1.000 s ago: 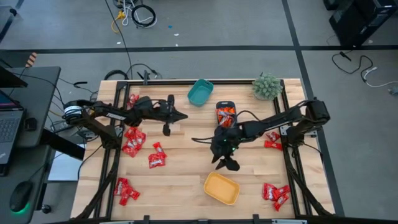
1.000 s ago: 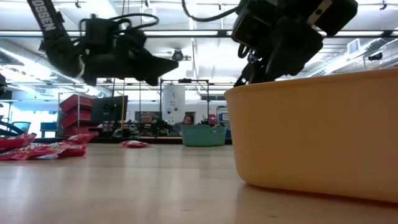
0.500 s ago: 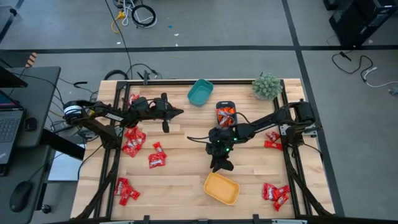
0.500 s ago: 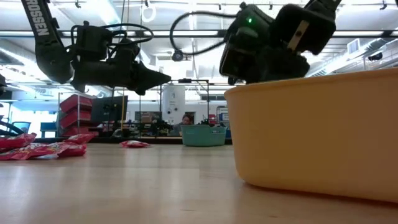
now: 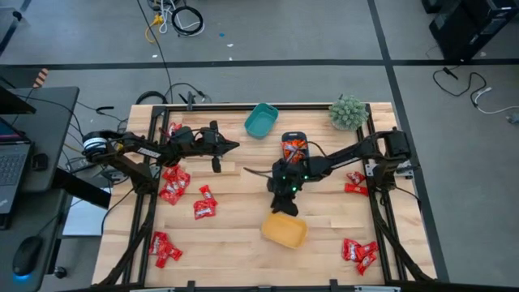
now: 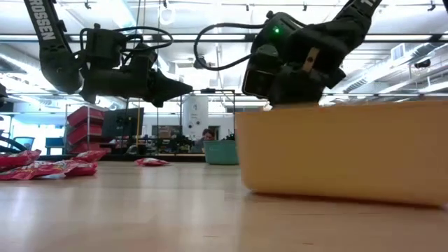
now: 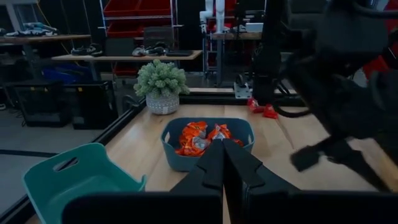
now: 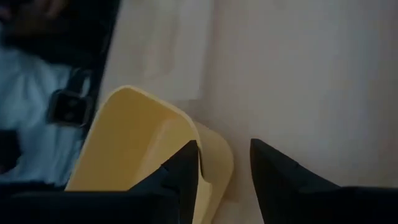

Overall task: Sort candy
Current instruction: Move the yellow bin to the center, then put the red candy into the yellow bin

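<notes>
Right gripper [image 5: 285, 209] sits at the yellow-orange bin's [image 5: 285, 230] far rim, on the side facing the dark blue bin [image 5: 295, 148]. In the right wrist view its two fingers [image 8: 186, 163] straddle that rim, one inside the wall and one outside, part-way spread and closing in on it; I cannot tell whether they are already pinching it. The bin lies just in front of the gripper, toward the counter's [image 5: 235, 239] near edge, its long axis running roughly crosswise and slightly skewed. It looks empty.

That rim hold is what the next move turns on, in my judgement: the right arm is far nearer this bin than the left, and from here it can drag or turn the bin toward loose candy.

Candy [image 5: 204, 203] lies in several loose heaps. One heap is to the left of the yellow-orange bin, more near the left frame post [image 5: 172, 183], another at the counter's near left corner [image 5: 163, 247], and two on the right side [image 5: 359, 253]. A good many pieces already fill the dark blue bin.

Left gripper [image 5: 235, 147] hangs above the counter beyond all this, beside the teal bin [image 5: 261, 119], fingers pressed together and holding nothing, pointed toward the dark blue bin. A small potted plant [image 5: 348, 112] stands at the far right corner.
</notes>
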